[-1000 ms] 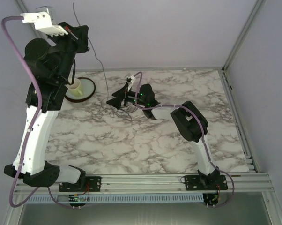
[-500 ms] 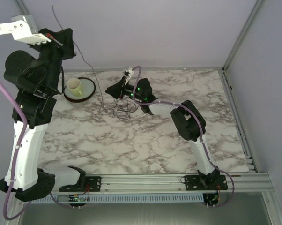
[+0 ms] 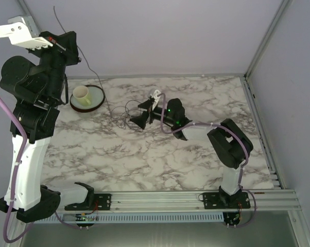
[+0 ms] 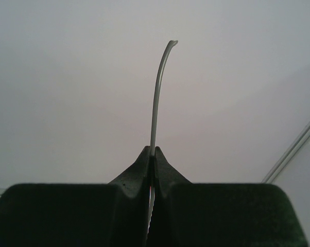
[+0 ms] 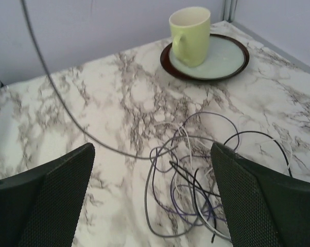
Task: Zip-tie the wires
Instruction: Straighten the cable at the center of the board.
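While the top view puts the wires (image 3: 125, 114) just left of centre, the right gripper (image 3: 140, 113) sits just right of them, way nearer than the other arm. Left wrist: left gripper (image 4: 152, 155) clenched on a grey strand (image 4: 157, 92) running straight up. Right wrist: jaws spread, the wires lie ahead between them, lower centre.

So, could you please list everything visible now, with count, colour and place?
wires: one tangle, dark grey, purple, white, on the table before the right claw
grey strand: one, grey, from the tangle up to the left claw
mug: one, yellow-green, on the plate
plate: one, dark rim, table's far left
table: one, grey-veined marble, under everything
left claw: one, black, raised, shut on the grey strand
right claw: one, black, open, beside the wires
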`<state>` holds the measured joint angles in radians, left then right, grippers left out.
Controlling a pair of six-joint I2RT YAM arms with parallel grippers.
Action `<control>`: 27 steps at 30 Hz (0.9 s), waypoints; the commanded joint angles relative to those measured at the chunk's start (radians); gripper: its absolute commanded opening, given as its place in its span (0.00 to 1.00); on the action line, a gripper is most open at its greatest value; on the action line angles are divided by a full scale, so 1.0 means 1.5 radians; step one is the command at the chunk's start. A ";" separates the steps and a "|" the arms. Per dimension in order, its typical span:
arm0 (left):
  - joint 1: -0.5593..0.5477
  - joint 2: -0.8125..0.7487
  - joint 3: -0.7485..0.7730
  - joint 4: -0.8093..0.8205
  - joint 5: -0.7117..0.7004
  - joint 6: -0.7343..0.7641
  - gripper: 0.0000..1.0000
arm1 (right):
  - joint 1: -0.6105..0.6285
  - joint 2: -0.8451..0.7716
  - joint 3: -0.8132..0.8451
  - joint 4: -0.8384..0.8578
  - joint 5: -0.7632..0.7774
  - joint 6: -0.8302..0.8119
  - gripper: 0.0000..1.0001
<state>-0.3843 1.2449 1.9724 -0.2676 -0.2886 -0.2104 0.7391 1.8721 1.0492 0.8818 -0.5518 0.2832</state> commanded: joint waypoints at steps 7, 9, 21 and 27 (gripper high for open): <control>0.002 -0.004 0.007 0.002 0.006 -0.002 0.00 | 0.047 0.032 0.019 0.071 -0.063 -0.184 0.98; 0.002 -0.003 0.007 0.001 0.008 -0.002 0.00 | 0.057 0.053 0.043 0.063 -0.071 -0.199 0.99; 0.002 -0.003 0.011 0.001 0.009 0.003 0.00 | 0.096 0.156 0.131 0.032 -0.111 -0.201 0.87; 0.002 -0.006 0.016 0.003 -0.003 0.010 0.00 | 0.096 0.167 0.177 0.015 -0.098 -0.171 0.21</control>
<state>-0.3843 1.2449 1.9720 -0.2680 -0.2878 -0.2104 0.8776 2.1250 1.2427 0.8982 -0.6880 0.0170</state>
